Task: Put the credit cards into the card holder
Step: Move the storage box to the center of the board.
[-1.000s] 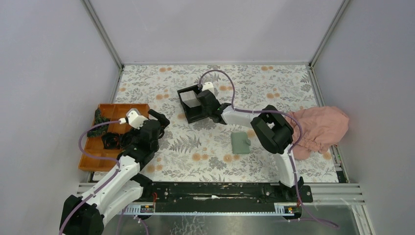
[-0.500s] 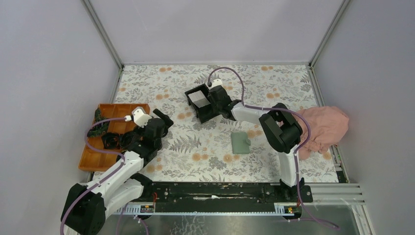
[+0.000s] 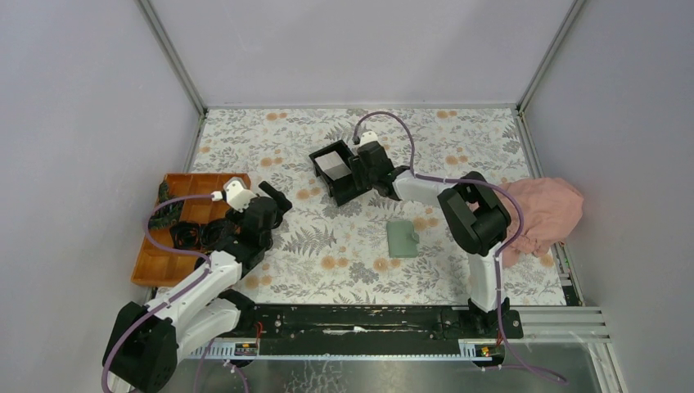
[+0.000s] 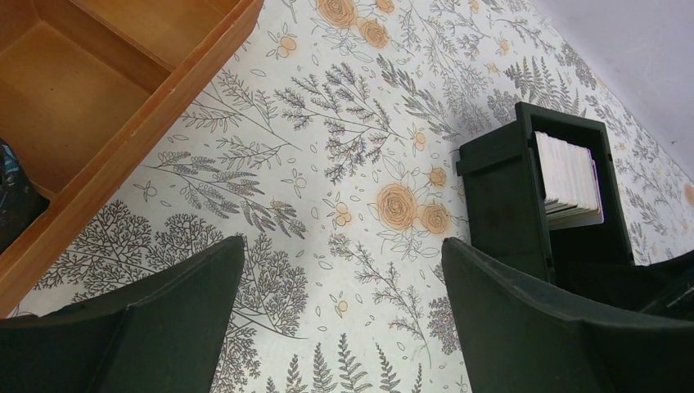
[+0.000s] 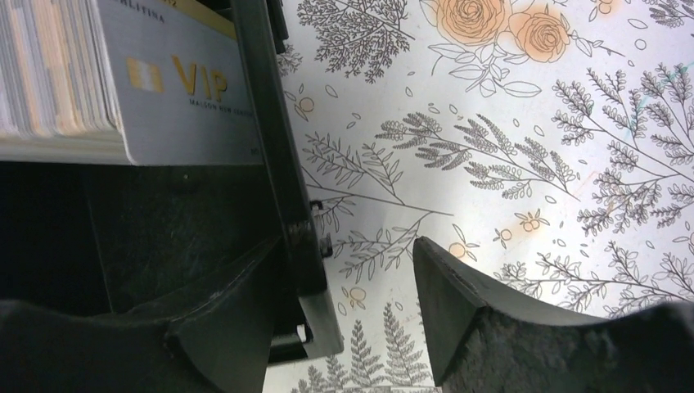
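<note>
Grey-white credit cards on edge in black box, 10 o'clock from right tool, jaws wide astride box wall. Card holder flat on desk, 5 o'clock of box. Left tool wide, farther.

One card holder, one box of credit cards, one tray, one cloth.

**A robot test booth in a lab**

Plain grey panels on metal corner posts wall in a small table covered with a floral sheet. A left arm and a right arm are bolted to a black rail at its near edge, and purple cables loop off them.
</note>
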You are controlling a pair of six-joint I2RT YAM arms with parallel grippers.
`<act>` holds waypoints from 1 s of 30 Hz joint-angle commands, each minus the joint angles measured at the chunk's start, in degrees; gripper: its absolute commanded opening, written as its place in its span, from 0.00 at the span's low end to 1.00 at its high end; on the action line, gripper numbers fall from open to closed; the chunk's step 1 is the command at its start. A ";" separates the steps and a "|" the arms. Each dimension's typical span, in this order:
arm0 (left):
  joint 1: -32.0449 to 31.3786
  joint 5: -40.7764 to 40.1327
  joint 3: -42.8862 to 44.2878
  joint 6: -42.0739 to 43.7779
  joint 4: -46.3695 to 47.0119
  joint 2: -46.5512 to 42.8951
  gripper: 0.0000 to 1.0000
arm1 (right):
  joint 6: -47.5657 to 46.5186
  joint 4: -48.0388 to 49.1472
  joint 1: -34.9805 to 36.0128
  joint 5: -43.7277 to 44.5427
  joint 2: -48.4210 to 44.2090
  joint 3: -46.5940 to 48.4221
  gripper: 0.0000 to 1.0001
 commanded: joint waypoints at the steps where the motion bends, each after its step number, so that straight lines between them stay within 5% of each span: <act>1: -0.62 -0.57 -0.80 1.66 3.20 -1.14 0.97 | -0.04 2.23 -0.06 -1.81 -7.43 -2.00 0.67; 12: -2.22 0.50 0.65 2.63 3.10 0.28 0.97 | -4.34 -1.16 2.09 -6.02 -16.79 -3.26 0.67; 30: -2.97 2.15 1.80 3.46 5.15 2.59 0.96 | -14.17 -8.47 2.30 -16.79 -3.06 12.81 0.63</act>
